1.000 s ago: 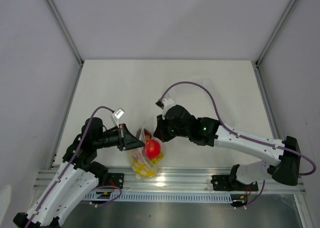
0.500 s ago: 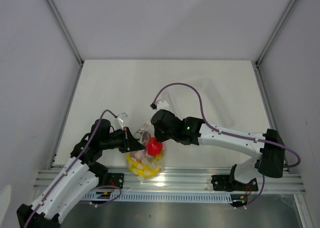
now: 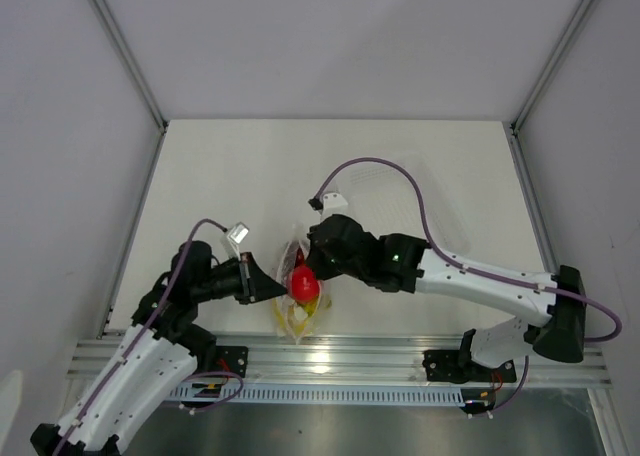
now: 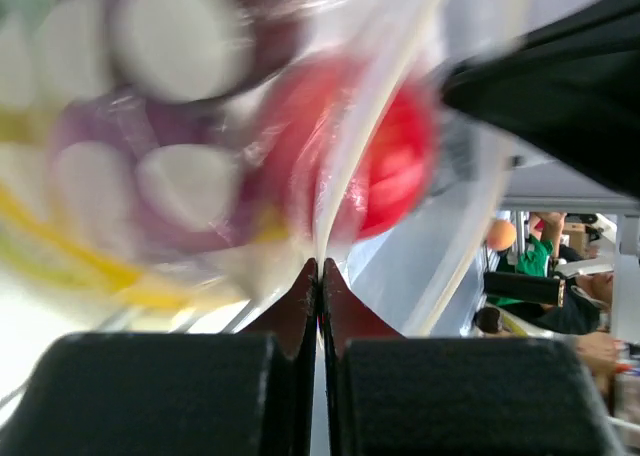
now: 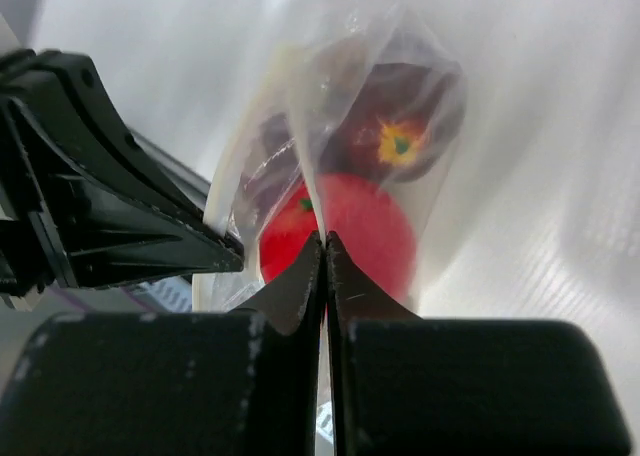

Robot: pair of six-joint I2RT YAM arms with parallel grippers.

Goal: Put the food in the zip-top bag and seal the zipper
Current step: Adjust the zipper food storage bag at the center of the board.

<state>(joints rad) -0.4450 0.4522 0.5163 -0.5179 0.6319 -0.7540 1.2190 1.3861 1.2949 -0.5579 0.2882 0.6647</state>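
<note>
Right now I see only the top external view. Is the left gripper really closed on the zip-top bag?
Observer: Yes. In its wrist view the left gripper is shut, a thin edge of the zip-top bag pinched between its tips.
Operator: And the right one?
Observer: The right gripper is shut on the bag's film too.
Operator: What is behind the red fruit?
Observer: A dark red apple, inside the bag beside the red round fruit.

Right gripper (image 5: 322,240): fingers pressed together, pinching the bag's film.
Zip-top bag (image 5: 300,116): clear and crinkled.
Contents: red round fruit (image 5: 362,238), with dark red apple (image 5: 402,126) beyond it.
Left gripper (image 5: 222,250): black, tip at the bag's left edge.
</note>
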